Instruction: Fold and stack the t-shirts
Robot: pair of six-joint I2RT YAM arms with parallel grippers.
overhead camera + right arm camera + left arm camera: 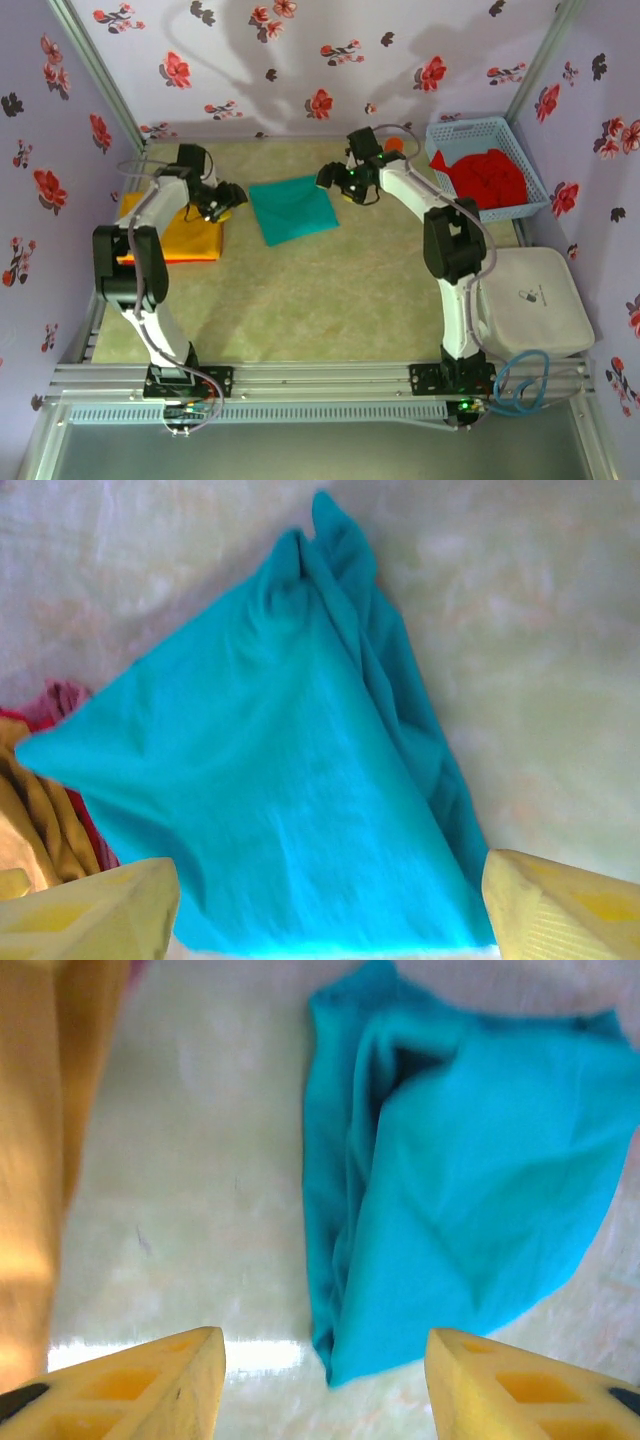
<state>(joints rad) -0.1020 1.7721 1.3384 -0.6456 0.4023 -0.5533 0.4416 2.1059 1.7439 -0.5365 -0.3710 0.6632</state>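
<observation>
Folded teal t-shirt flat between left gripper and right gripper, both with jaws open, gripping nothing.

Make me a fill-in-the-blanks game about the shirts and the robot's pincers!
The teal t-shirt lies folded on the ____.
The red t-shirts sit in the blue ____.
The left pincer and right pincer both stand ____, holding nothing.
Missing words: table, basket, open.
</observation>
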